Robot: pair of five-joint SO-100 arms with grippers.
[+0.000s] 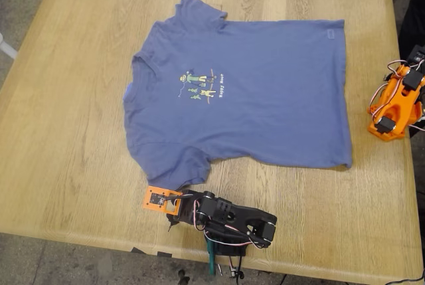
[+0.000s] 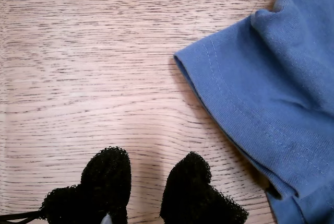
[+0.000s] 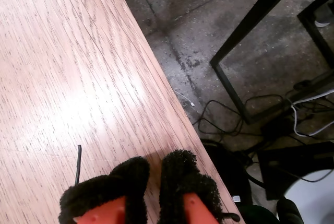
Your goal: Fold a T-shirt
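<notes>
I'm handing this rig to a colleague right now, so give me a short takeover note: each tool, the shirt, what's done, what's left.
My first gripper: tool open, empty, hovering over bare wood just short of a sleeve hem of the T-shirt.
My second gripper: tool nearly closed, holding nothing, at the edge of the table, away from the shirt.
T-shirt: spread flat, print up, collar toward the exterior view's left.
Done: no fold visible yet.
Left: every fold; probably start with the sleeve next to my first gripper.
</notes>
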